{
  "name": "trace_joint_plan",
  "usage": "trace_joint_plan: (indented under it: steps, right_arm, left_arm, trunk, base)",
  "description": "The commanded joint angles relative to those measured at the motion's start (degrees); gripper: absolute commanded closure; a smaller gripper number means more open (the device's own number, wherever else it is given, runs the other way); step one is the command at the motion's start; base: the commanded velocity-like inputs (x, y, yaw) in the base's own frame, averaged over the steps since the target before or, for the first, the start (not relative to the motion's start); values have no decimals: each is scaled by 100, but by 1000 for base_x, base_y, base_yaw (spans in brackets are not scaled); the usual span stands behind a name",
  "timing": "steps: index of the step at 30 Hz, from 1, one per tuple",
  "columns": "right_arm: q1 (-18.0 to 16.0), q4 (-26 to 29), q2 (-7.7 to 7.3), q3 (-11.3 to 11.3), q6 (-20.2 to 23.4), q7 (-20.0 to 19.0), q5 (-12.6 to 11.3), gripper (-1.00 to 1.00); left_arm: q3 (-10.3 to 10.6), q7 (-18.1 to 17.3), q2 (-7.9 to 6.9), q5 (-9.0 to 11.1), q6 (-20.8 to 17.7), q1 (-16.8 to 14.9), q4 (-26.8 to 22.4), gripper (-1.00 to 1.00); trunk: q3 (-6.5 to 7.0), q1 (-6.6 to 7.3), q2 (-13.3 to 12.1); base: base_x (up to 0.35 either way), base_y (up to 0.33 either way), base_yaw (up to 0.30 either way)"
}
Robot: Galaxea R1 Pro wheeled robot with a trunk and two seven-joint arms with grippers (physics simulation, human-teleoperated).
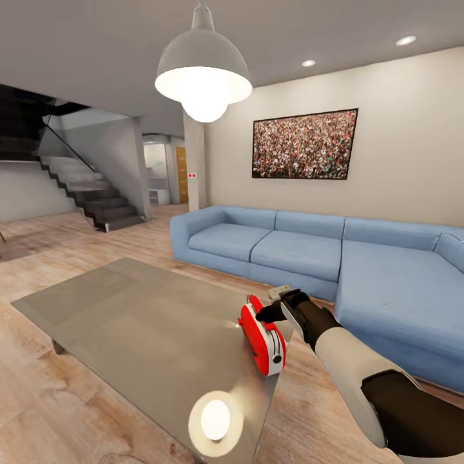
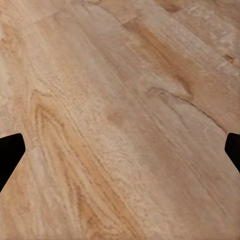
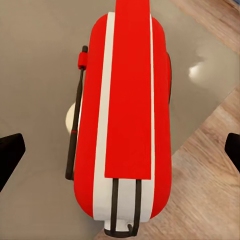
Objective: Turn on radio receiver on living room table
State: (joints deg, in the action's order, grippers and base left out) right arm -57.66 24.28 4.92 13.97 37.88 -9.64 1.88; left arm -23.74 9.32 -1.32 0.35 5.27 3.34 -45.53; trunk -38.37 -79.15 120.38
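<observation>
The red radio receiver (image 1: 263,336) with white side panels stands at the right end of the grey glass table (image 1: 129,309), close to its edge. My right gripper (image 1: 266,310) hovers just above the radio's top, one dark finger reaching toward it. In the right wrist view the radio (image 3: 127,115) lies straight below, its black antenna (image 3: 77,110) folded along one side. The right gripper (image 3: 120,150) is open, with its fingertips (image 3: 10,152) far apart on either side of the radio. My left gripper (image 2: 120,150) is open over the light wood floor (image 2: 120,100).
A blue sectional sofa (image 1: 309,251) runs along the beige wall behind and to the right of the table. A white pendant lamp (image 1: 203,71) hangs overhead, and a framed crowd picture (image 1: 304,144) is on the wall. Stairs (image 1: 90,193) rise at the far left. Wood floor surrounds the table.
</observation>
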Motion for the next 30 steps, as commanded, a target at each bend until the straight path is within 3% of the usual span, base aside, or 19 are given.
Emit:
trace_joint_plan:
  steps: [1, 30]
  right_arm:
    - [0, -1, 0, 0, 0, 2, 2, -100]
    - [0, 6, -35, 0, -35, 13, 32, -100]
  left_arm:
    - [-3, 0, 0, 0, 0, 0, 0, -100]
    - [-6, 0, 0, 0, 0, 0, 0, -100]
  trunk:
    - [0, 0, 0]
    - [-19, 0, 0]
  base:
    - [0, 0, 0]
    - [0, 0, 0]
